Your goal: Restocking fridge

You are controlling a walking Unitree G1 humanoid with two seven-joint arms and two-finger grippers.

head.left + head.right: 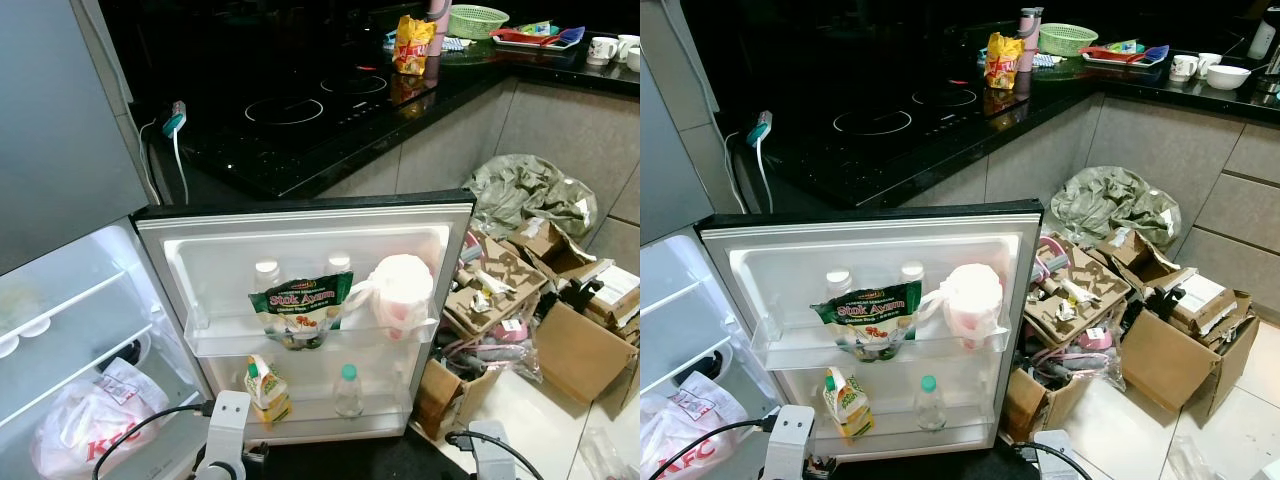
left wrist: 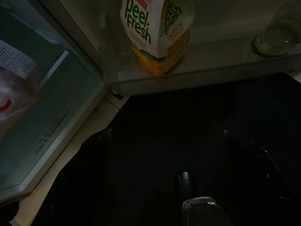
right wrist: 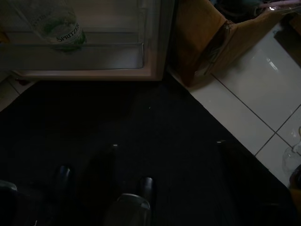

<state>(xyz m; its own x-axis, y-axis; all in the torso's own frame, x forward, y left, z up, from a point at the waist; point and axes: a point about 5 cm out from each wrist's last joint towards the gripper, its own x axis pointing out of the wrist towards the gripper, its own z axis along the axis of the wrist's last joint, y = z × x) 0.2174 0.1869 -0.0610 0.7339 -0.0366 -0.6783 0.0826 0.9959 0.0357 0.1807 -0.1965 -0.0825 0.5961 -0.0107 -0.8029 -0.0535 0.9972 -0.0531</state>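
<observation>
The fridge door (image 1: 300, 225) stands wide open toward me. Its upper door shelf holds a green Stok Ayam pouch (image 1: 298, 308), two capped bottles behind it, and a pink-white plastic bag (image 1: 402, 292). On the lower door shelf stand a Peel Fresh juice carton (image 1: 266, 387) and a clear water bottle (image 1: 348, 390). A KFC bag (image 1: 88, 428) lies inside the fridge at left. My left gripper (image 2: 186, 183) hangs low over a black mat before the carton (image 2: 157, 35). Over the same mat hangs my right gripper (image 3: 105, 179), open and holding nothing, near the bottle (image 3: 56, 26).
Torn cardboard boxes (image 1: 575, 345) and a crumpled grey-green bag (image 1: 530, 190) clutter the tiled floor at right. One box (image 3: 202, 42) stands close to the door's corner. Behind the door runs a black counter with a hob (image 1: 300, 105), a yellow snack bag (image 1: 413, 45) and a green basket (image 1: 475, 20).
</observation>
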